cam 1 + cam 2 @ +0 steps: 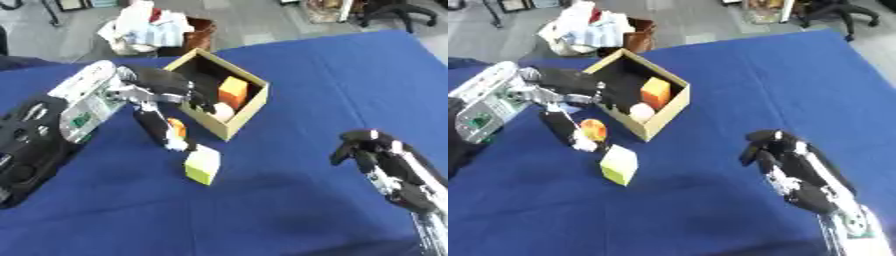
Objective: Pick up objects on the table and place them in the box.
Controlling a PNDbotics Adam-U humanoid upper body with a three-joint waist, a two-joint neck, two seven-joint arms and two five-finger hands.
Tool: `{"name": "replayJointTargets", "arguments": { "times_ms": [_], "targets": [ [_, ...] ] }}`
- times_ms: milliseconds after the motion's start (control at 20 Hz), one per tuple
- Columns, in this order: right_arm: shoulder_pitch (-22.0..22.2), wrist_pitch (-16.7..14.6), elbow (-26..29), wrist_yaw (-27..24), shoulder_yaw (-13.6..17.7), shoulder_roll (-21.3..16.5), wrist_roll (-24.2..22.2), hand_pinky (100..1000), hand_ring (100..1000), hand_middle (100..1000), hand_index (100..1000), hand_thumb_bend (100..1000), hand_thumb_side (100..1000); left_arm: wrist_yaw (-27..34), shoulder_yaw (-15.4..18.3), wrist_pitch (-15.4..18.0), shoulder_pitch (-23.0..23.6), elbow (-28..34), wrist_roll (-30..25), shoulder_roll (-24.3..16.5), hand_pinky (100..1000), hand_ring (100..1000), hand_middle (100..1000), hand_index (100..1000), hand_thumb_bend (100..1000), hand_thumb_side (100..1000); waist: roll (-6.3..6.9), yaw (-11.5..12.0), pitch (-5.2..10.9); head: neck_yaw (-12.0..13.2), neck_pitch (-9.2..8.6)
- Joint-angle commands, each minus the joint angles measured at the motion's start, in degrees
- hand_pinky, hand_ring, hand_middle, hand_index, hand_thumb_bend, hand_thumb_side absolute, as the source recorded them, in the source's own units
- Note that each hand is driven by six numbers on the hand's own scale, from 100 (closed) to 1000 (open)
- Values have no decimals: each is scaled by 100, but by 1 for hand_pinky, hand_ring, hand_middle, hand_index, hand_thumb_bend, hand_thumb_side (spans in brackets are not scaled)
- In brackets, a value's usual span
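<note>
A tan cardboard box (248, 114) stands at the back left of the blue table; inside it lie an orange block (233, 91) and a white ball (223, 113). My left hand (163, 83) hovers at the box's left wall, some fingers bent over the rim. One finger (154, 125) stretches down beside a small orange and white thing (178, 131), with nothing on that thing's other side. A yellow-green block (203, 165) lies just in front. My right hand (785, 155) hangs at the lower right, fingers relaxed, holding nothing.
The blue cloth (324, 80) covers the whole table. Beyond the far edge stand a brown bin of white stuff (150, 29) and a black chair (398, 11). My left forearm (83, 102), silver and black, crosses the table's left side.
</note>
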State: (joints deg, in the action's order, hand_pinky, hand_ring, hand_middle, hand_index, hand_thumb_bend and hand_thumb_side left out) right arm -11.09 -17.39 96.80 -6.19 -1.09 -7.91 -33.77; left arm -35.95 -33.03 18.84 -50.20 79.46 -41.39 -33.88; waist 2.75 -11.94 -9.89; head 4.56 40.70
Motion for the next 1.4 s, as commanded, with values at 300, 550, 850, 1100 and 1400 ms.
{"name": "replayJointTargets", "arguments": {
  "times_ms": [300,550,850,1100,1400],
  "targets": [
    [-61,-8,70,3,24,-87,14,586,613,550,765,100,461,-328,-17,322,61,-222,-128,-4,863,795,823,940,466,762,34,9,115,24,-34],
    [-60,-8,66,8,19,-91,12,586,612,550,765,100,461,-342,-42,478,109,-313,-301,-19,865,798,826,941,509,831,36,17,113,18,-33],
    [-61,-12,54,14,18,-92,17,586,612,549,765,100,459,-458,-65,609,168,-545,-438,57,864,798,826,940,552,894,27,25,109,27,-14],
    [-63,-16,48,16,16,-89,18,586,612,549,765,100,459,-529,-85,755,191,-756,-522,174,861,793,811,930,522,871,20,24,103,34,-7],
    [-69,-18,42,21,14,-82,22,586,612,548,765,100,459,-566,-80,851,224,-879,-529,291,861,791,796,920,497,864,14,19,99,31,13]
  ]
}}
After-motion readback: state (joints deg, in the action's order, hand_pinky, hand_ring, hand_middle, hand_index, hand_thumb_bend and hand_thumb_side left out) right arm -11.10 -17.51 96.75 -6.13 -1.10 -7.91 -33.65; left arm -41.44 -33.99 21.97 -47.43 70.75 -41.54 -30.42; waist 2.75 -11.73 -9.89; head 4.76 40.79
